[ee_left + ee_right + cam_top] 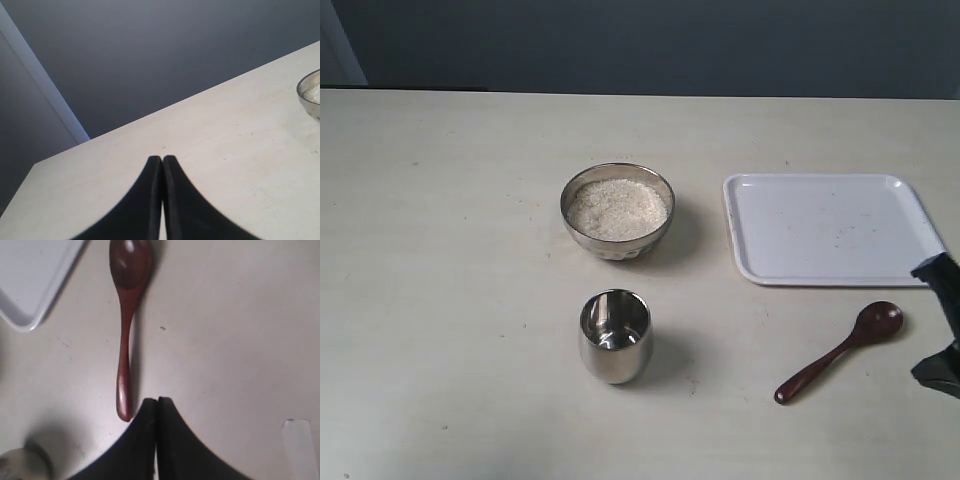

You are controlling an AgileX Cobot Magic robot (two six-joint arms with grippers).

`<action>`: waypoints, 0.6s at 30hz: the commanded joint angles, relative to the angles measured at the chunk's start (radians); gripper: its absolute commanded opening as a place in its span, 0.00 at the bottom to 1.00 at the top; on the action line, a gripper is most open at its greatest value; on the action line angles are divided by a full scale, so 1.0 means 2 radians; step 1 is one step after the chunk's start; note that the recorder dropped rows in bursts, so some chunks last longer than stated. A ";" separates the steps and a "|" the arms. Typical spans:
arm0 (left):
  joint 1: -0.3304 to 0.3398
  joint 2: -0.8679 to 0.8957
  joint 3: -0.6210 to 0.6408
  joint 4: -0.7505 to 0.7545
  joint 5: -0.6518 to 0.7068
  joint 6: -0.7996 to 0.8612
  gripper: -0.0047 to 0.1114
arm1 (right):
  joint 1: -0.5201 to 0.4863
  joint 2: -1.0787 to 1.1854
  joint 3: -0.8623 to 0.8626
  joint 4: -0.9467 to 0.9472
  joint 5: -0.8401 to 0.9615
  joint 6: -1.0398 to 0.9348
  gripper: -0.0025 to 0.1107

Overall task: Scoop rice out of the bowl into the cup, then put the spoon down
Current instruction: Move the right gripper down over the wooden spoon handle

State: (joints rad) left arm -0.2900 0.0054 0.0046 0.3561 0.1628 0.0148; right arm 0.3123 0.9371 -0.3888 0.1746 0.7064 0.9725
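Your left gripper (162, 158) shows only in its own wrist view, over the table (440, 300). Its 2 black, curved fingers press together tip to tip, with nothing between them. The table is a pale cream, matte top with faint specks. Behind it stands a plain dark blue-grey wall (640, 40).

Near the table's middle you have the bowl (617, 243), round, wide and shallow, of shiny steel. The rice (617, 208) fills it nearly to the rim in a fine, off-white, grainy heap. At 6 o'clock from the bowl, apart from it, the cup (615, 360) stands upright with its mouth up. It is egg-shaped polished steel, and its inside shows only bright reflections.

At 3 o'clock from the bowl lies a white rectangular tray (830, 228) with rounded corners and a low rim.

The spoon (840, 351) lies flat on the table near the tray's 6 o'clock edge. Its long axis runs from the handle end at 8 o'clock to the small oval head at 2 o'clock, hollow side up. It is glossy, dark reddish-brown wood with a thin handle.

Your right gripper (157, 401) sits at 3 o'clock from the spoon, at the exterior view's right edge. Its fingers meet and grip nothing. The handle end lies well away from the tips, not between them.
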 commanded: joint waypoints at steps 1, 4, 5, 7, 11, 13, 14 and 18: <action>0.000 -0.003 -0.002 0.000 -0.003 -0.003 0.04 | 0.080 0.057 0.001 -0.074 -0.055 0.102 0.01; 0.000 -0.003 -0.002 0.000 -0.003 -0.003 0.04 | 0.114 0.106 -0.011 -0.099 -0.092 0.140 0.01; 0.000 -0.003 -0.002 0.000 -0.003 -0.003 0.04 | 0.120 0.123 -0.013 -0.101 -0.105 0.147 0.01; 0.000 -0.003 -0.002 0.000 -0.003 -0.003 0.04 | 0.129 0.156 -0.014 -0.101 -0.146 0.164 0.01; 0.000 -0.003 -0.002 0.000 -0.003 -0.003 0.04 | 0.135 0.208 -0.014 -0.097 -0.216 0.187 0.01; 0.000 -0.003 -0.002 0.000 -0.003 -0.003 0.04 | 0.139 0.223 -0.014 -0.092 -0.250 0.185 0.02; 0.000 -0.003 -0.002 0.000 -0.003 -0.003 0.04 | 0.143 0.227 -0.014 -0.092 -0.269 0.185 0.02; 0.000 -0.003 -0.002 0.000 -0.003 -0.003 0.04 | 0.153 0.227 -0.015 -0.103 -0.333 0.181 0.11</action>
State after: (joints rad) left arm -0.2900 0.0054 0.0046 0.3561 0.1628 0.0148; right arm 0.6073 1.3918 -0.4117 -0.0092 0.1252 1.3426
